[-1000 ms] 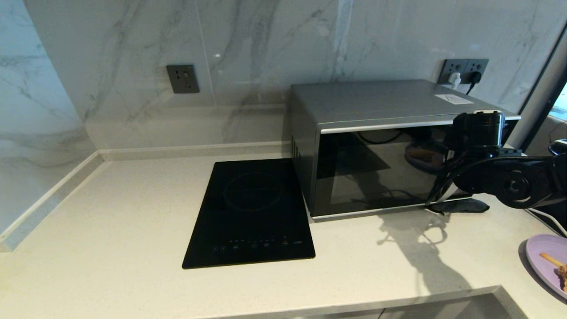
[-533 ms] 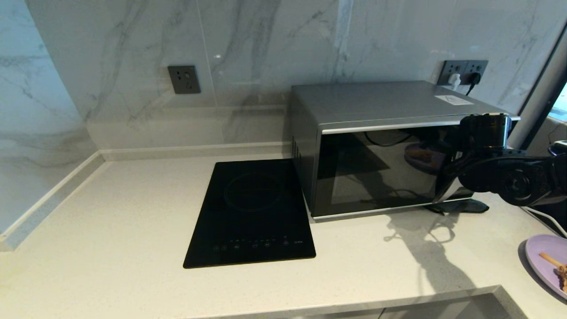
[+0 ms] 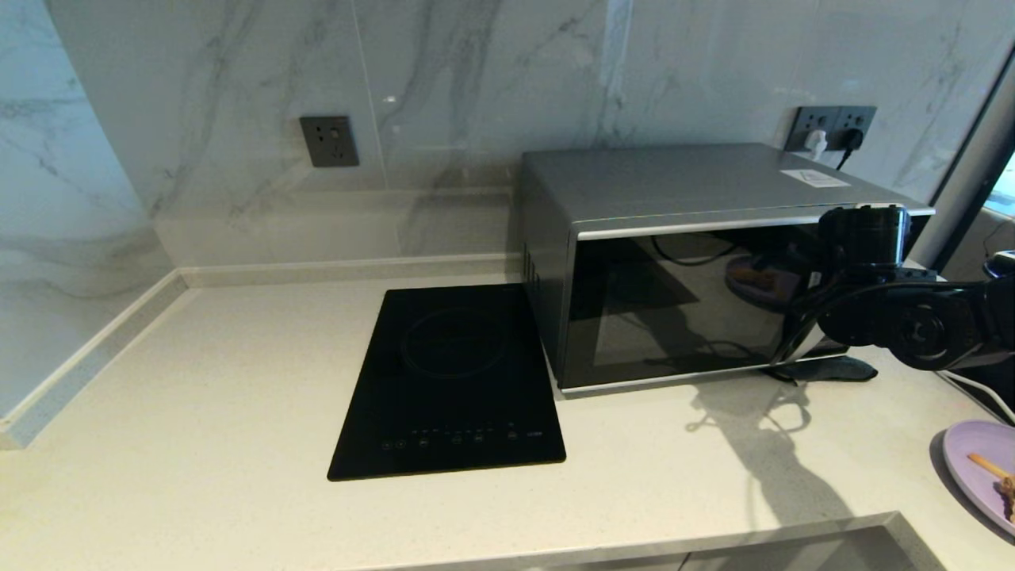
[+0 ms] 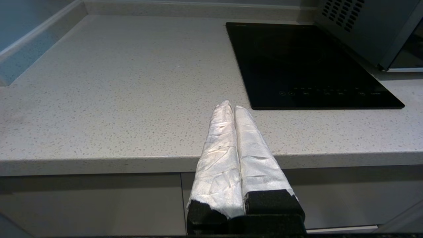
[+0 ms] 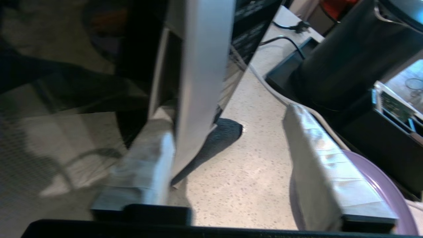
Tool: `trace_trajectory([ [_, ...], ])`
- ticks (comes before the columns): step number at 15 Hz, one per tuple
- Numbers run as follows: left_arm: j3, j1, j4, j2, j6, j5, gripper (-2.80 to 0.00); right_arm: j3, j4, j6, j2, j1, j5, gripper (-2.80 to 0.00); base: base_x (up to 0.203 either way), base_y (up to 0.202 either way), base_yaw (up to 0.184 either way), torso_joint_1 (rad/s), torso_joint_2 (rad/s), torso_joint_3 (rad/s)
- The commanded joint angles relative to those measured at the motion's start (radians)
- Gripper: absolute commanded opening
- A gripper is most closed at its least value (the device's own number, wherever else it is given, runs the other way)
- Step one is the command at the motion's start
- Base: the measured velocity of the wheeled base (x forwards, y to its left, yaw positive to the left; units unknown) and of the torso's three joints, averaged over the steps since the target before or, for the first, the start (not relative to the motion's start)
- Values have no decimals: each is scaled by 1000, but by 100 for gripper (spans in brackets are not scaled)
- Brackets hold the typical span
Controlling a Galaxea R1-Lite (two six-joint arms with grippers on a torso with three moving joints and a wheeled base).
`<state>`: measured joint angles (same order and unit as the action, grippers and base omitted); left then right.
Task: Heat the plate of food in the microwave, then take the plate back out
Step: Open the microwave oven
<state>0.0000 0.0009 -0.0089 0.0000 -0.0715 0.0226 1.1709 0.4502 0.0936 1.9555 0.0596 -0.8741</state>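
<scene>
— Right hand at microwave door's right edge, fingers apart, straddling upright handle, not clamped?
— Yes. Plate of food on counter, nearer right arm; left hand parked, fingers together.

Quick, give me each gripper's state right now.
Left gripper: shut, empty, parked over the counter's front edge.
Right gripper: open, one finger behind the microwave handle, the other off to its side, nothing clamped yet.

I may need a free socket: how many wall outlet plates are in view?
2. One outlet plate is on the marble wall behind the induction cooktop; one double plate, with plugs in it, is behind the microwave. Others may be hidden.
</scene>
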Motion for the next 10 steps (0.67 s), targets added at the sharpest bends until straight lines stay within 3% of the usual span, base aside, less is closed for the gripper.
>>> trace_trajectory([
  [1, 0, 1, 0, 2, -1, 0, -280, -5, 1, 1, -15, 11, 14, -280, 0, 0, 0, 0, 0, 0],
  [5, 0, 1, 0, 2, -1, 0, -280, -43, 2, 5, -52, 47, 62, -280, 0, 0, 0, 0, 0, 0],
  [10, 0, 1, 0, 2, -1, 0, -280, -115, 3, 7, -94, 96, 64, -280, 0, 0, 0, 0, 0, 0],
])
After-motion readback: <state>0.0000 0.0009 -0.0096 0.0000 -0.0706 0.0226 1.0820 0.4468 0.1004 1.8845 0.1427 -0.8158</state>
